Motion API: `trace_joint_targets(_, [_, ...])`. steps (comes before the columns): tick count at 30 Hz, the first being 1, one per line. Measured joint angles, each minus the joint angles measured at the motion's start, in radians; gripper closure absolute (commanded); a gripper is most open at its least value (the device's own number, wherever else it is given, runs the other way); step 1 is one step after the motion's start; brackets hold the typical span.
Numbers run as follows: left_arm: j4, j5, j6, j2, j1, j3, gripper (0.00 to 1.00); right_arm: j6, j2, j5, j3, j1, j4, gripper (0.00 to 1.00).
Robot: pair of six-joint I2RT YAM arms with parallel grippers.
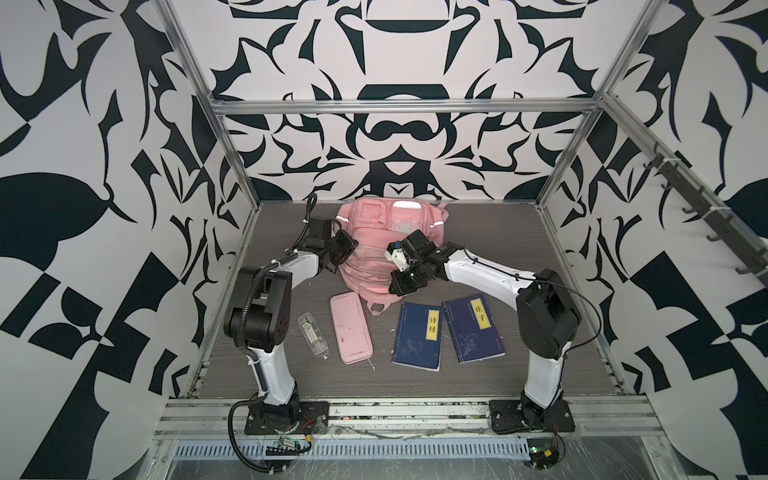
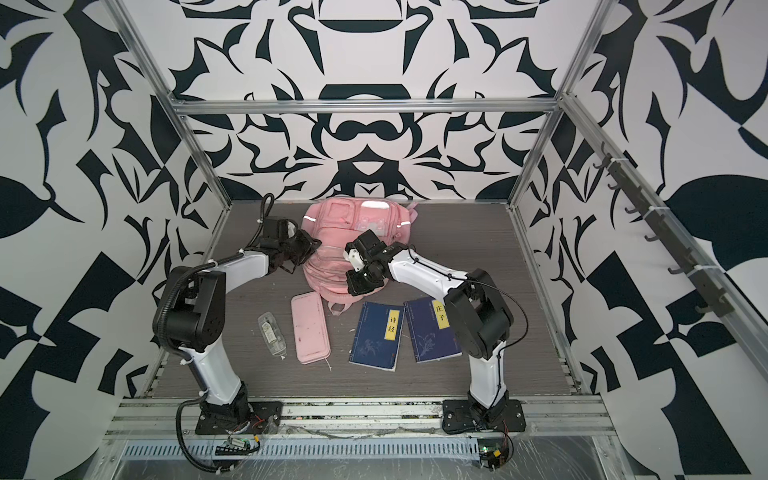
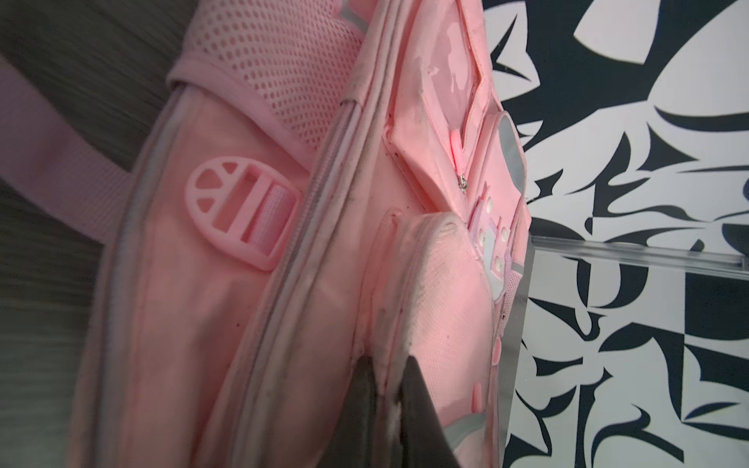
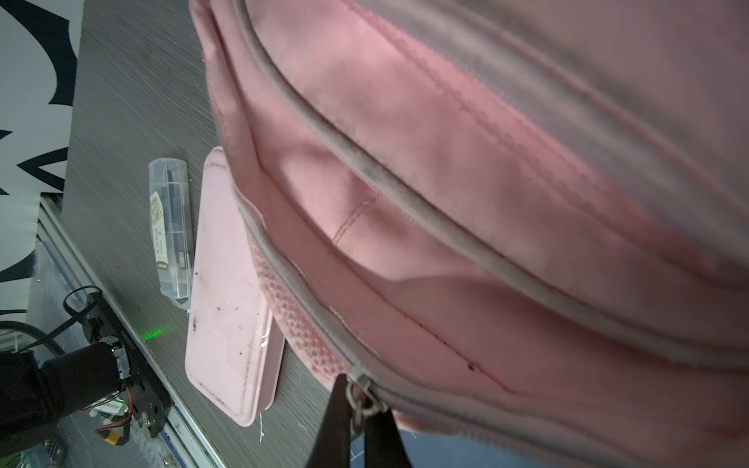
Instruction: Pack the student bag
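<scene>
At back centre of grey wood-grain tabletop (image 1: 540,332): large soft pink fabric student bag (image 1: 370,232) (image 2: 332,237), front pockets up; at left flank, left gripper (image 3: 387,364), fingers together, pinching ridge of pink fabric beside seam; at near right edge, right gripper (image 4: 360,401), fingers clamped on small silver metal zip pull (image 4: 360,390); zip parted behind pull, pink lining showing; in front of bag, untouched: clear plastic box (image 1: 313,332); flat oblong pink pencil case (image 1: 351,328), just beside bag; two dark blue books with yellow labels (image 1: 415,340) (image 1: 473,332).
</scene>
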Motion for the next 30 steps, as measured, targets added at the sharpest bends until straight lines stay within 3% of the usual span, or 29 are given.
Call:
trace_joint_targets(12, [0.111,-0.038,-0.086,0.007,-0.038,-0.023,1.00,-0.020,0.005,-0.060,0.042,-0.023,-0.055,1.00])
trace_joint_targets(23, [0.184,-0.077,-0.115,0.006,-0.064,-0.086,1.00,0.098,0.140,-0.170,0.100,0.024,0.055,1.00])
trace_joint_targets(30, [0.203,-0.103,-0.131,0.006,-0.079,-0.102,1.00,0.169,0.231,-0.179,0.170,0.081,0.108,1.00])
